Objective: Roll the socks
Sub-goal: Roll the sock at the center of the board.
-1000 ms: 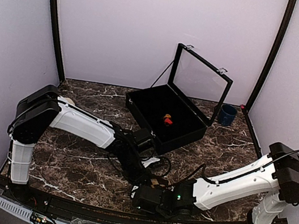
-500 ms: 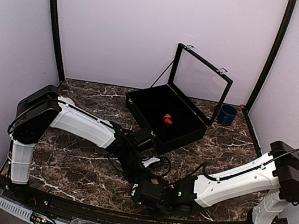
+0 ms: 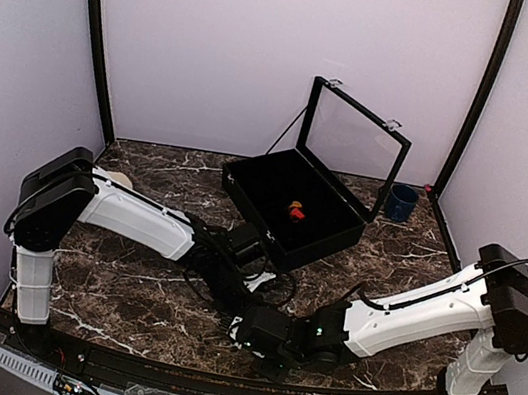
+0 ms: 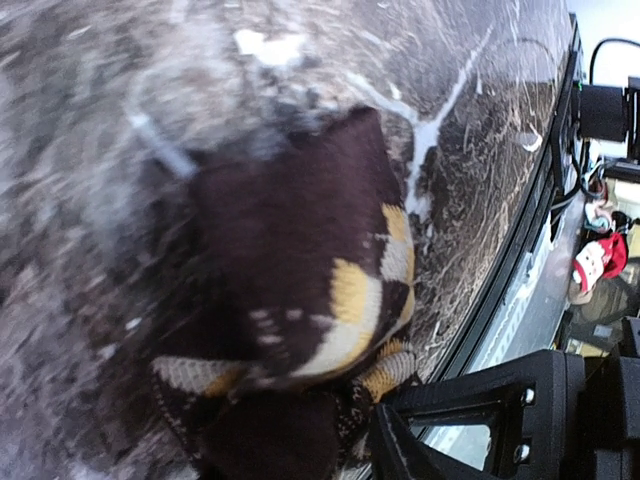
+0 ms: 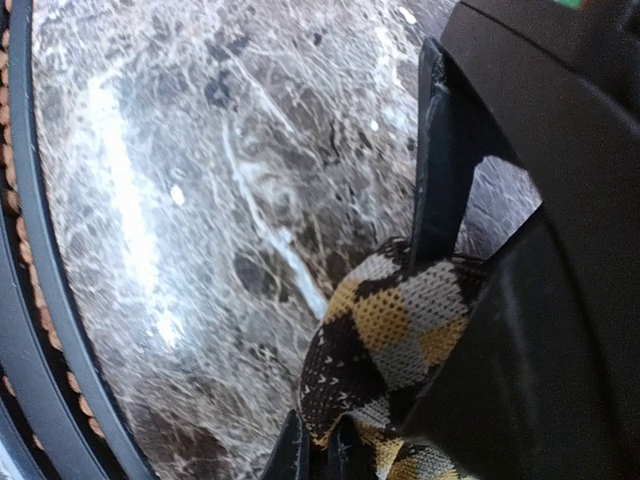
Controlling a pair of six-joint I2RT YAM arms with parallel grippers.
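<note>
Sock (image 4: pixel 300 290), tan-diamond, bunched on counter (image 3: pixel 127 286) near front edge, pinched in right hand (image 3: pixel 253 334), left hand (image 3: pixel 238 293) alongside, grip unreadable; mid-roll by the look, next calling for another tight turn without slack.

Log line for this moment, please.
tan-diamond sock: bunched on table | right gripper: jaws clamp sock | left gripper: over sock, jaws unclear

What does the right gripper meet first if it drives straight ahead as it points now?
The right gripper meets the tan-diamond sock, already in its grasp; beyond that, probably the marble table.
</note>
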